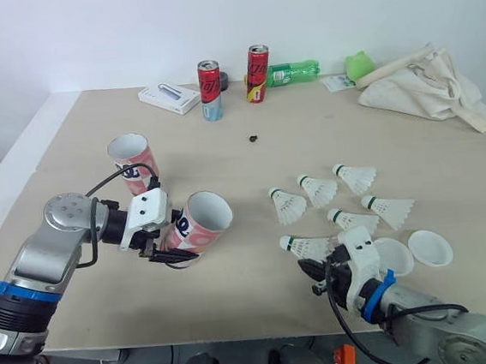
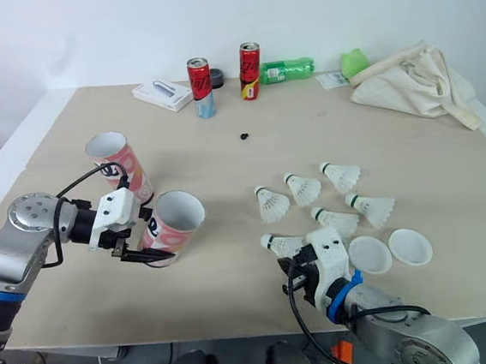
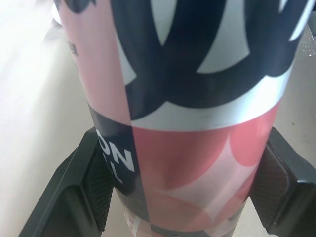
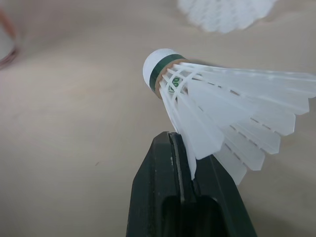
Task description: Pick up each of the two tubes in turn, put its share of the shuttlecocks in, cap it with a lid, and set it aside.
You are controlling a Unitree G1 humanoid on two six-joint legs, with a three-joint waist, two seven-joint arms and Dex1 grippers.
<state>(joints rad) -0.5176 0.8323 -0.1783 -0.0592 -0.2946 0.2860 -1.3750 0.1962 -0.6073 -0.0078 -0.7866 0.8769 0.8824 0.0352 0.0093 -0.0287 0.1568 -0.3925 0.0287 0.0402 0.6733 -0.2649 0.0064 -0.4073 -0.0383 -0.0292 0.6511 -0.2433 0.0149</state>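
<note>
Right wrist view: right pincer [image 4: 180,148] closed tight on feather skirt of shuttlecock [image 4: 207,94], cork end pointing away from pincer. To its left, near, left pincer [image 1: 165,244] clamped round tube [image 1: 202,223], tilted, long axis and open mouth aimed toward right pincer.

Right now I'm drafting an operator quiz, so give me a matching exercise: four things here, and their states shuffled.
Things
1. pink-and-navy cardboard tube nearer the shuttlecocks
2. pink-and-navy cardboard tube farther back
3. white green-banded shuttlecock nearest the front edge
4. white round plastic lid farthest right

States
A. lying flat, untouched
B. skirt pinched by the fingers of the right gripper
C. standing free on the table
D. clamped between the fingers of the left gripper

Pairs: 1-D, 2-C, 3-B, 4-A
</note>
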